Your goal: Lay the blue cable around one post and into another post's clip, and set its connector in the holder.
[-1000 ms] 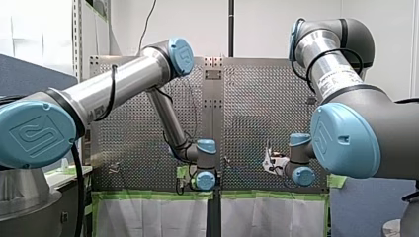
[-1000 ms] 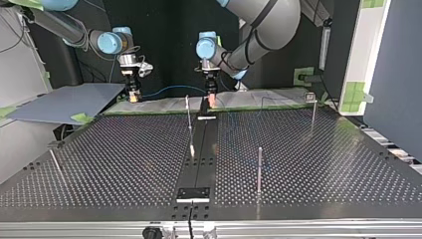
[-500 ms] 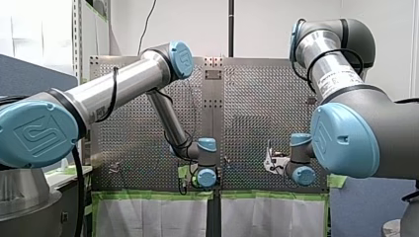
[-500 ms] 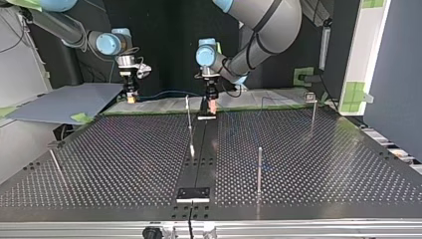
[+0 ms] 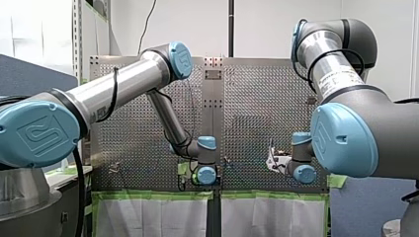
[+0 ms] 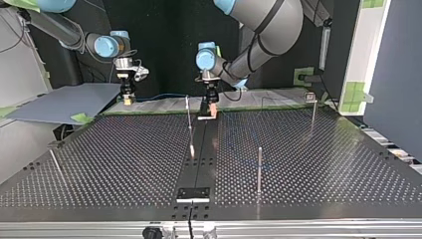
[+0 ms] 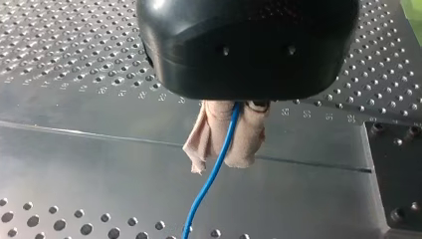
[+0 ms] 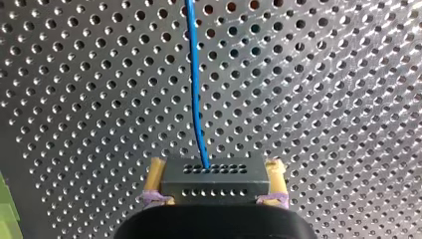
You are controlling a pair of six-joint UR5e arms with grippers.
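Pinching the blue cable [image 7: 211, 174] tight between the closed beige pads of my left gripper [image 7: 230, 149], at 12 o'clock on the perforated table [image 6: 124, 159] in the top view. Clamping the dark connector [image 8: 215, 169] between the yellow pads of my right gripper [image 8: 215, 181], at 9 o'clock from the left one. Nearest post [image 6: 189, 122] at 8 o'clock of my left gripper.
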